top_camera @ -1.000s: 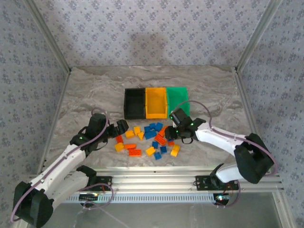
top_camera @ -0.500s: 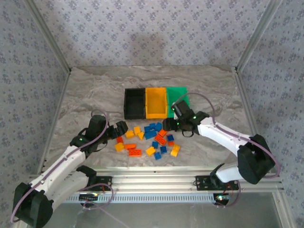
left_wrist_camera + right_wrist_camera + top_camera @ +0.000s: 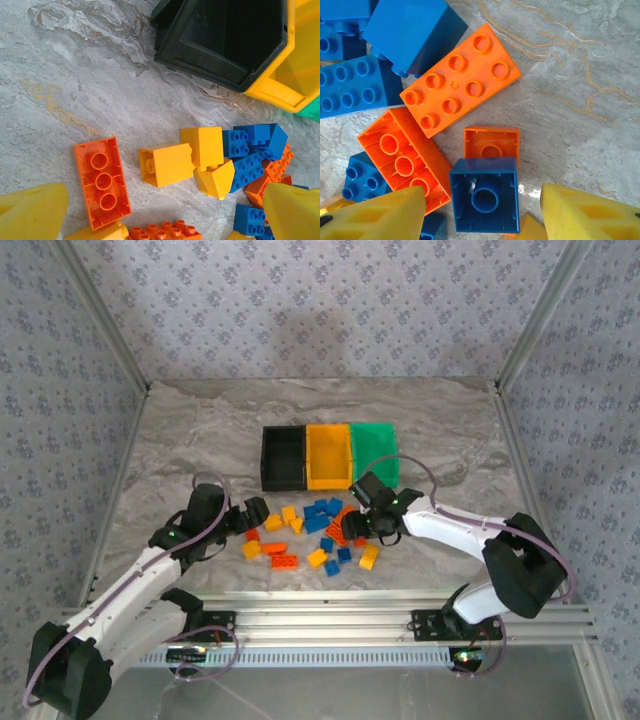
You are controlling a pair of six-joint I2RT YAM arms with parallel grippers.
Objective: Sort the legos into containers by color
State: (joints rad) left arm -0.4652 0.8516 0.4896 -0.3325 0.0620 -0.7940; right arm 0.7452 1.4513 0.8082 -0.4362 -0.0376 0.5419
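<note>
Right gripper: fingers part open, empty, straddling an upturned blue lego in the pile near the containers; best lowered squarely, closing on its flat sides, clear of the adjoining orange lego.

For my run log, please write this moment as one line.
left gripper: open over yellow bricks | right gripper: open astride upturned blue brick | lego pile: on table before bins
</note>
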